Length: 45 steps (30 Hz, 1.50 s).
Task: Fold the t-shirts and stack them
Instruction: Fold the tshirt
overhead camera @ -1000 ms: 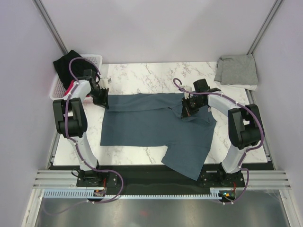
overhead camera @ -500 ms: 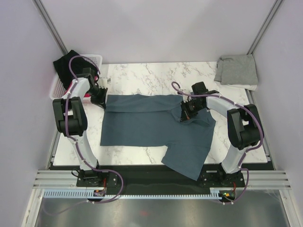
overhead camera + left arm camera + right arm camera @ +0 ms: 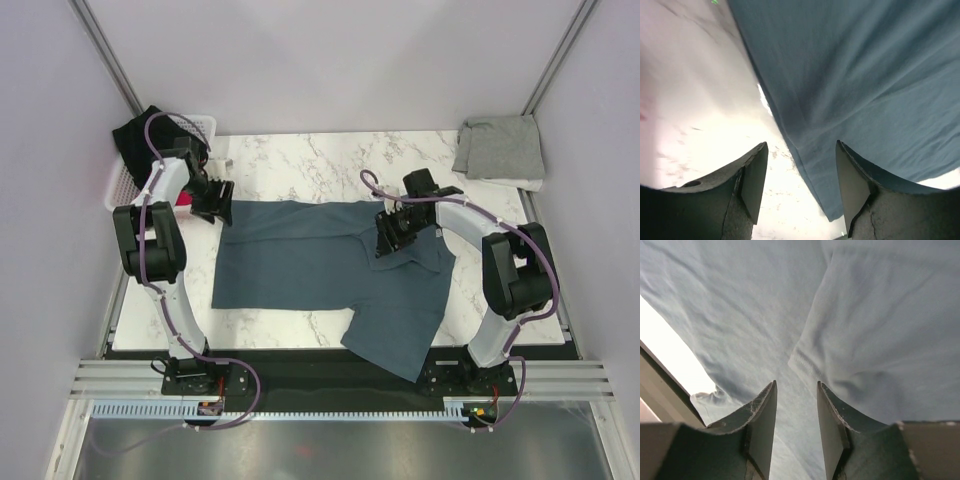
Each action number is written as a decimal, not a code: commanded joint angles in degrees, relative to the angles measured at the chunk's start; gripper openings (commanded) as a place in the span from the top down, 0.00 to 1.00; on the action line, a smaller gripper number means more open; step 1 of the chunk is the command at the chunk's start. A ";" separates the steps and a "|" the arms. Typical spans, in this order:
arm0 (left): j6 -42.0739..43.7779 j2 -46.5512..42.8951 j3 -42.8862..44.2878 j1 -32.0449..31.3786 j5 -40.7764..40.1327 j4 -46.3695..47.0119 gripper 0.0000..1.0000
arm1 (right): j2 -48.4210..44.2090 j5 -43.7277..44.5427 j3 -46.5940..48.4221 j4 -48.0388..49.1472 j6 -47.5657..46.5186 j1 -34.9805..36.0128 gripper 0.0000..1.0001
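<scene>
Where overhead unclear, wrist views show left end effector [image 3: 800, 150] wide, right end effector [image 3: 796, 385] seemingly narrow.

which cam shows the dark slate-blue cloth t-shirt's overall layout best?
Top external: the whole dark slate-blue cloth t-shirt is in frame, outline clear. Left wrist catches only one edge against the marble table; right wrist only part of the shirt, close up.

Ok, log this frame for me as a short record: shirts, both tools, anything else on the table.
blue shirt: spread on the table, near-right part reaching past the near edge
grey shirt: folded, far right corner
left tool: open, at the blue shirt's far-left corner
right tool: open, low over the blue shirt
basket: far left, dark cloth in it
</scene>
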 commanded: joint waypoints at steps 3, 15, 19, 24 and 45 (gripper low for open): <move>-3.77 1.13 10.94 0.31 1.00 0.54 0.36 | -2.22 2.20 6.16 1.07 0.38 -0.84 0.54; -5.61 13.96 21.58 0.04 0.65 1.59 0.37 | 10.16 10.82 19.43 4.94 2.75 -16.22 0.55; -5.79 16.08 23.08 -0.05 -0.49 1.85 0.37 | 13.42 12.05 25.58 4.94 1.43 -19.48 0.55; -6.05 17.14 23.43 -0.05 -2.95 2.73 0.37 | 16.32 12.76 27.26 5.55 0.82 -19.92 0.55; -5.09 21.36 25.80 -1.36 -4.01 3.44 0.76 | 24.50 15.04 29.11 7.05 -0.76 -19.92 0.66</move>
